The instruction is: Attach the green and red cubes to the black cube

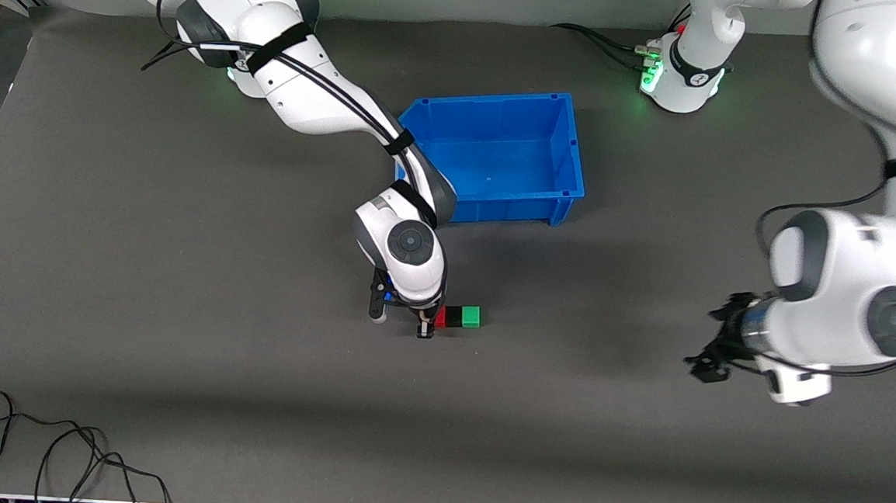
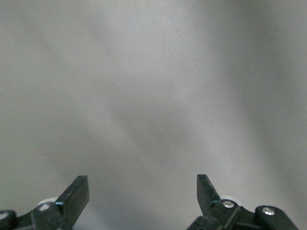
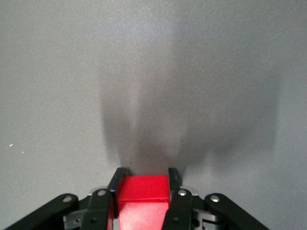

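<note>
The red cube, black cube and green cube stand in a touching row on the grey mat, black in the middle, nearer the front camera than the blue bin. My right gripper is down at the red end of the row, shut on the red cube. In the right wrist view the red cube sits between the fingers of the right gripper; the black and green cubes are hidden there. My left gripper is open and empty over bare mat at the left arm's end; its wrist view shows the gripper over mat only.
An empty blue bin stands on the mat, farther from the front camera than the cube row. A loose black cable lies at the near edge, toward the right arm's end of the table.
</note>
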Robot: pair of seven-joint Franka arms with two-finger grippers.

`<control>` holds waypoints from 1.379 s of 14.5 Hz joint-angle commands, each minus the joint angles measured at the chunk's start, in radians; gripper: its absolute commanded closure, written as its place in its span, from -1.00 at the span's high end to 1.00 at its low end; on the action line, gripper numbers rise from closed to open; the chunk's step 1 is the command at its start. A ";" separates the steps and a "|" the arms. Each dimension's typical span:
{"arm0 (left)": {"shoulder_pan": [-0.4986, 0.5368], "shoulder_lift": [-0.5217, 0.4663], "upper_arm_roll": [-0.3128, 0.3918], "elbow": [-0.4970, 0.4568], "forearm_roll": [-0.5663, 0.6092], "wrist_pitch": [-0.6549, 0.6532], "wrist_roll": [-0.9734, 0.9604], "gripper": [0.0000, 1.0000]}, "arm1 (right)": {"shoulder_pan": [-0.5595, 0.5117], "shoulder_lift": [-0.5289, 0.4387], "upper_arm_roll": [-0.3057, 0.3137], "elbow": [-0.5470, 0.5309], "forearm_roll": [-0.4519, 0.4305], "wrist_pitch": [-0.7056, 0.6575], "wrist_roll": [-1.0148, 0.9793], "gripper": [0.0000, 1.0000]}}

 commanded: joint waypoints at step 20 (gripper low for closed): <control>0.066 -0.433 -0.015 -0.033 0.108 -0.321 0.944 1.00 | -0.290 -0.515 -0.007 0.116 0.132 -0.770 -0.849 0.99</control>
